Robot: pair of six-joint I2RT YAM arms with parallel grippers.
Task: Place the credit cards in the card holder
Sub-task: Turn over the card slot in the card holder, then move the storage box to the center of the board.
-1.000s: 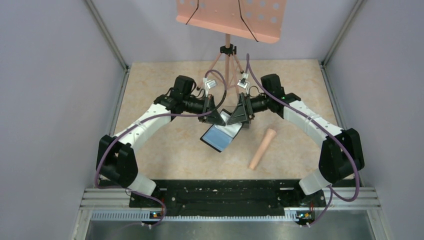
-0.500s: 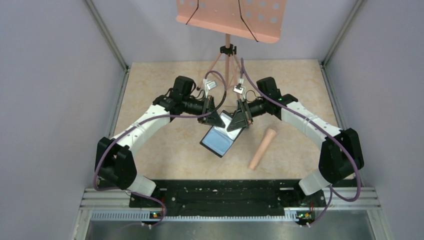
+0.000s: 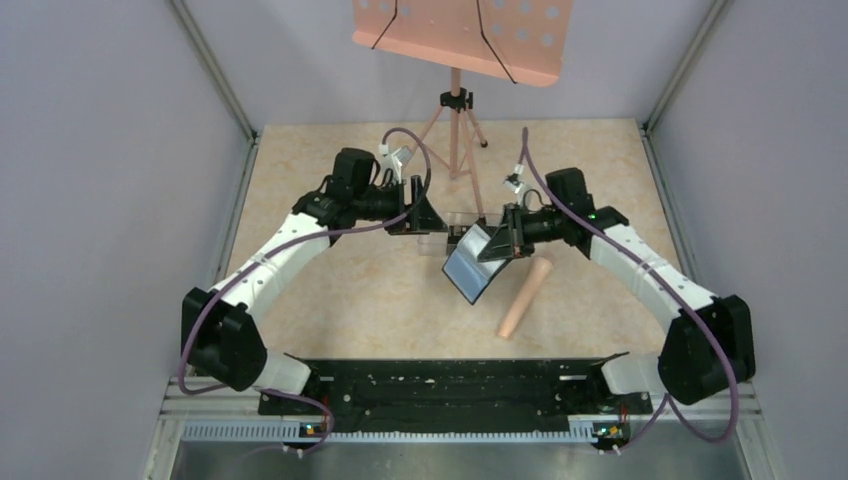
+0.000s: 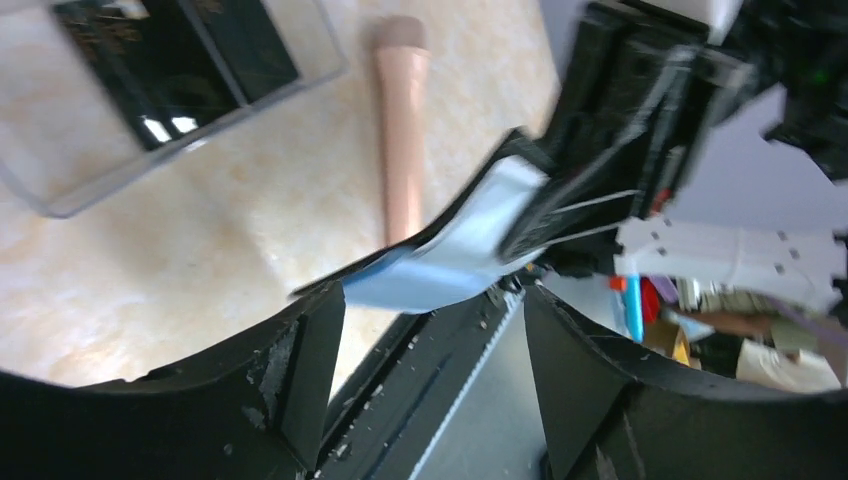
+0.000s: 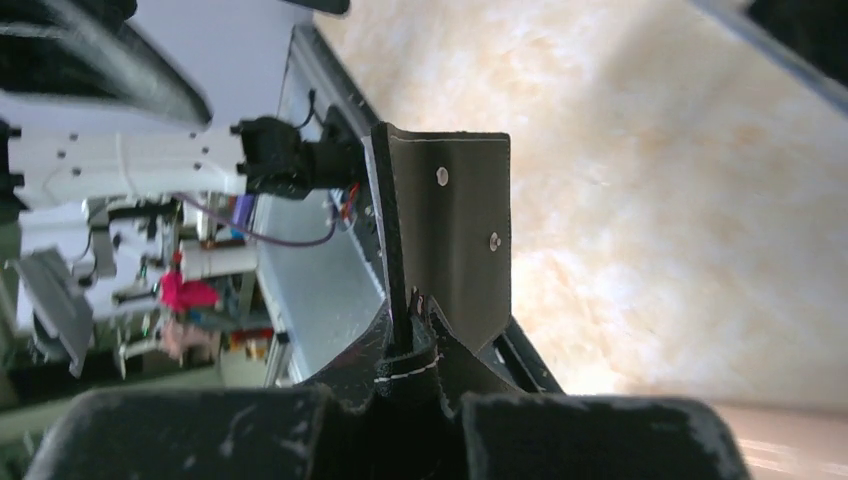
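1. My left wrist view shows the black credit cards (image 4: pixel 170 60) lying inside the clear box (image 4: pixel 60 200); from the top camera I only see part of them.
2. The card holder (image 3: pixel 470 268) hangs open and tilted on the box's near side, with the right gripper (image 3: pixel 497 246) clamped on its edge. The right wrist view shows its snap studs.
3. The left gripper (image 3: pixel 420 215) is at the box's left end, jaws apart and empty.
4. The card markings are too blurred to read.
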